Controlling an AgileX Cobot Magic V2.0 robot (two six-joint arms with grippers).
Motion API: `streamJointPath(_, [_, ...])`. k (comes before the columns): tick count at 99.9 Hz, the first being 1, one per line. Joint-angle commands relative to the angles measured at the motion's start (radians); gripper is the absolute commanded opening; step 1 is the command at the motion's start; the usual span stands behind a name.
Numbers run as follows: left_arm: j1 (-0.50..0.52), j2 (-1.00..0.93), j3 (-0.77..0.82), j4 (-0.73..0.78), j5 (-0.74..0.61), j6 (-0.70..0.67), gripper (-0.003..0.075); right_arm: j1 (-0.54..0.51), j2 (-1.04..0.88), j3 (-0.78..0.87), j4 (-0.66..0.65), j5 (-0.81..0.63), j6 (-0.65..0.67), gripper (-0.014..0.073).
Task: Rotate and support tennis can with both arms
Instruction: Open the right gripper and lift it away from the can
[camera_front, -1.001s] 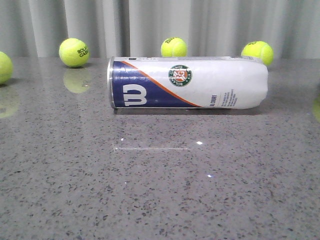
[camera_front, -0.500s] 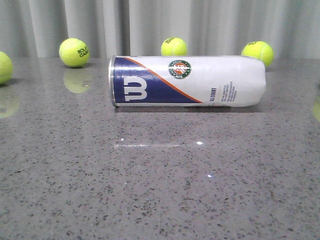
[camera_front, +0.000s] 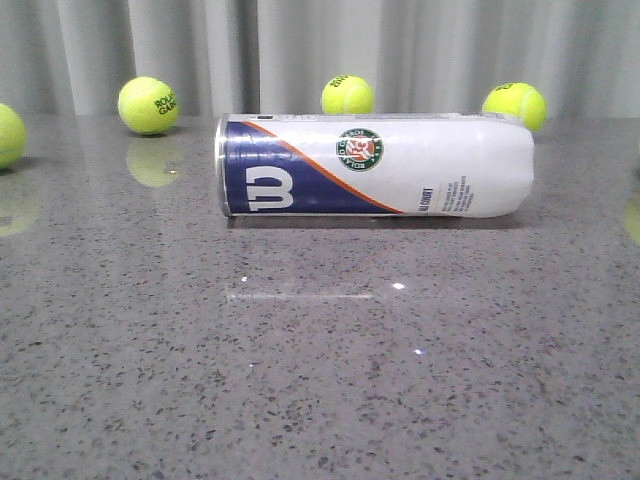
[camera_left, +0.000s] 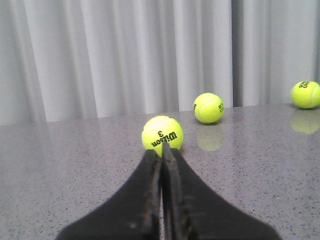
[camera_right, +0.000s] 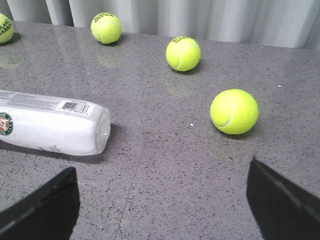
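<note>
The tennis can (camera_front: 375, 165) lies on its side across the grey table (camera_front: 320, 380). Its navy end with the white W and silver rim points left, and its white end points right. The round emblem faces the front camera. No gripper shows in the front view, and nothing touches the can. In the right wrist view the can's white end (camera_right: 55, 127) lies to one side. My right gripper (camera_right: 161, 167) is open wide and empty, above bare table and apart from the can. My left gripper (camera_left: 162, 150) is shut and empty, and the can is out of its view.
Several yellow tennis balls sit along the back by the grey curtain: one at back left (camera_front: 148, 105), one behind the can (camera_front: 347, 95), one at back right (camera_front: 515, 104). A Wilson ball (camera_left: 162, 133) lies just beyond my left fingertips. Another ball (camera_right: 234, 111) lies ahead of my right gripper.
The can rolled slightly away, lifting the emblem and W, then rolled back to nearly where it lay a second ago. No arm shows in the front view.
</note>
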Motion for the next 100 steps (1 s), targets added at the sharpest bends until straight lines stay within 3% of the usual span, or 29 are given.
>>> streamJointPath(1, [-0.006, -0.04, 0.048, -0.01, -0.081, -0.009, -0.0021, -0.005, -0.004, 0.003, -0.026, -0.127, 0.01, 0.0664])
streamJointPath(19, [-0.006, -0.04, 0.048, -0.01, -0.081, -0.009, -0.0021, -0.043, -0.046, 0.065, 0.0, -0.221, 0.01, 0.0664])
streamJointPath(45, [-0.006, -0.04, 0.048, -0.01, -0.081, -0.009, -0.0021, -0.204, -0.169, 0.148, 0.029, -0.346, 0.01, 0.0664])
streamJointPath(66, [-0.006, -0.04, 0.048, -0.01, -0.081, -0.009, -0.0021, -0.221, -0.247, 0.233, 0.027, -0.395, 0.008, 0.0644])
streamJointPath(73, [-0.006, -0.04, 0.048, -0.01, -0.081, -0.009, -0.0021, -0.221, -0.251, 0.255, 0.027, -0.412, 0.008, 0.0576])
streamJointPath(80, [-0.006, -0.04, 0.048, -0.01, -0.081, -0.009, -0.0021, -0.221, -0.251, 0.271, 0.027, -0.434, 0.008, 0.0447])
streamJointPath(100, [-0.006, -0.04, 0.048, -0.01, -0.081, -0.009, -0.0021, -0.221, -0.251, 0.279, 0.027, -0.444, 0.008, -0.0039])
